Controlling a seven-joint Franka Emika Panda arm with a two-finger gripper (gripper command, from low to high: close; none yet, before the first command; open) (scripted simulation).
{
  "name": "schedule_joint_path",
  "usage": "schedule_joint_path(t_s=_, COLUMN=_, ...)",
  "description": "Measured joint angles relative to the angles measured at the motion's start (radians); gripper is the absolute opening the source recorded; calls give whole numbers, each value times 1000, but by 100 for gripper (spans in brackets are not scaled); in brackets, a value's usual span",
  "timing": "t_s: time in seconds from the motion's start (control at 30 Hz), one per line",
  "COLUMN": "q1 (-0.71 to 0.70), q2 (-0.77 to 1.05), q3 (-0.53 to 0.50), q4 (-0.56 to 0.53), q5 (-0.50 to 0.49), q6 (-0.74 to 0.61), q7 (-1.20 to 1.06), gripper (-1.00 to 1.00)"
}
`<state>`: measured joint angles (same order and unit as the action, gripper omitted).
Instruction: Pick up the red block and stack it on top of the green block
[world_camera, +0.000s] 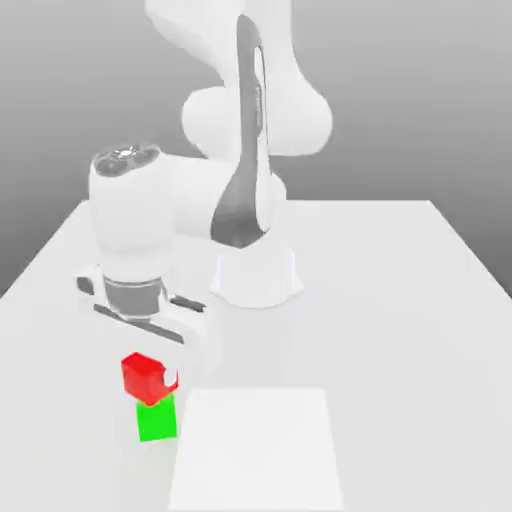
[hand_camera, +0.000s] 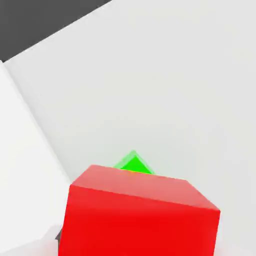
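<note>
A: Where was the red block (world_camera: 143, 377)?

B: Between my fingers, clamped. My gripper (world_camera: 150, 380) was closed on it, one pale fingertip (world_camera: 170, 379) showing against its side in the exterior view. It sat directly under my hand, right above the green block (world_camera: 156, 417).

A: Touching the green one?

B: Looked like it in the exterior view, bottom of red meeting top of green. Couldn't confirm full contact though. I'd judge I held it there because that's the stacking spot, lined up before letting go.

A: Lined up well?

B: Roughly. Red seemed turned a bit relative to green. In the hand view red took up the near foreground and only a small green corner poked out beyond its far edge, so green was mostly covered beneath it.

A: How did the red block look?

B: Small bright red cube, plain matte faces, top face lighter than the side. About the same size as green.

A: Anything near?

B: A pale flat square (world_camera: 260, 447) on the table (world_camera: 400, 300), just beside the stack, apart from it.
</note>
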<state>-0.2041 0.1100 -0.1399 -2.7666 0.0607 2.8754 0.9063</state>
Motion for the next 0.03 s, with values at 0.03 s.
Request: schedule_joint_path(t_s=0.03, q1=0, q2=0, q3=0, q4=0, q5=0, q6=0, q7=0, gripper=100)
